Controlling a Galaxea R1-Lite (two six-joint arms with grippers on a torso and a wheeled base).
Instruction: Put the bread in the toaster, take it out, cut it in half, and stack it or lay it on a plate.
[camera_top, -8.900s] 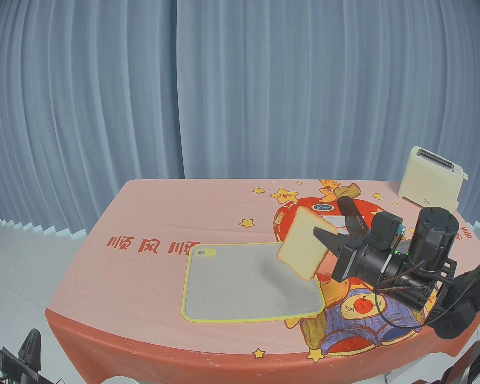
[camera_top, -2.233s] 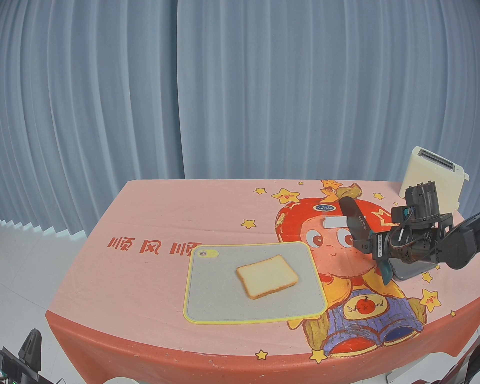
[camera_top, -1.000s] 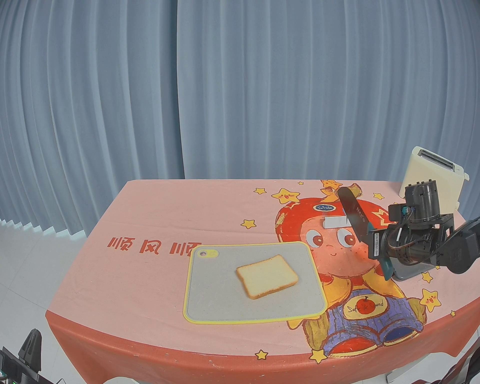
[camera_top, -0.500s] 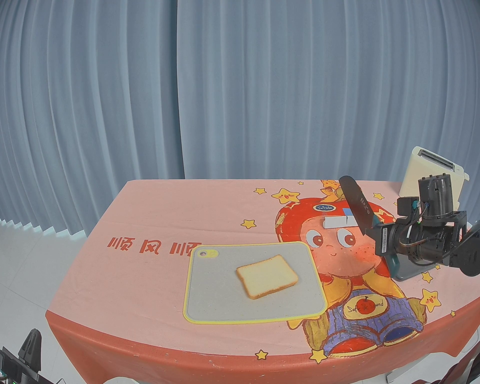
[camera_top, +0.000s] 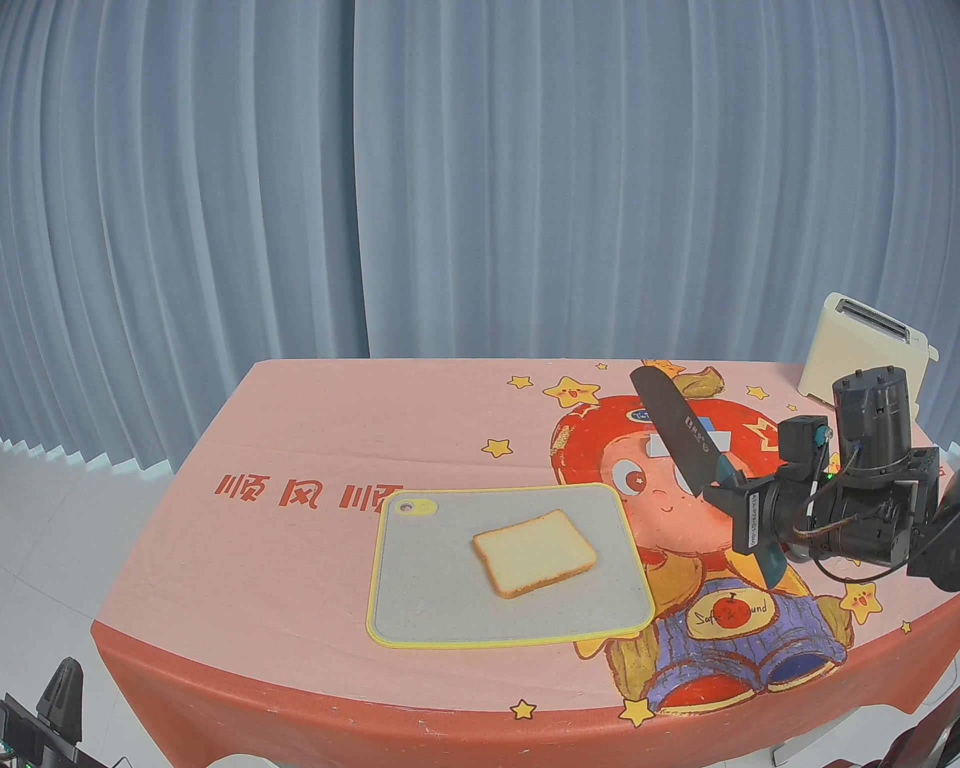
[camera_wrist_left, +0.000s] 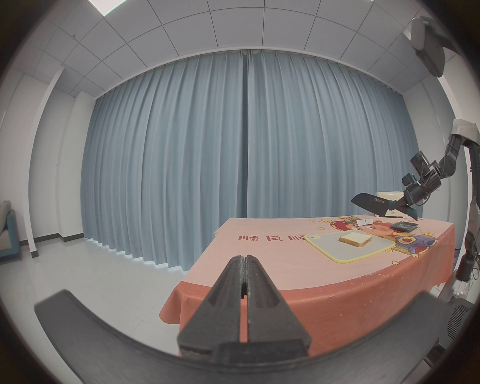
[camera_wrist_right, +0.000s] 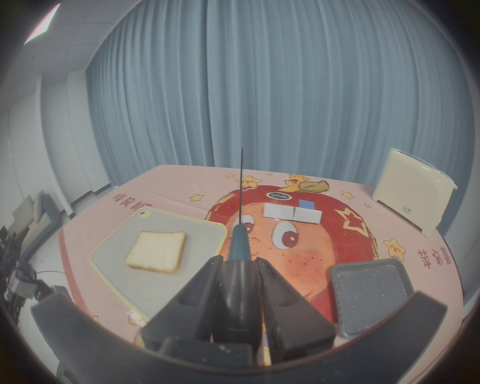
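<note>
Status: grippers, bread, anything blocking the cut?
Right gripper shut on knife, blade in the air. Left gripper shut, empty, off table. Bread flat on cutting board, uncut. Nothing between blade and bread.

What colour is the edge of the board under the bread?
Yellow, edging the grey cutting board; the head view shows it best.

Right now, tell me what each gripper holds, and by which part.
The right gripper holds the knife by its handle. The left gripper is shut on nothing.
</note>
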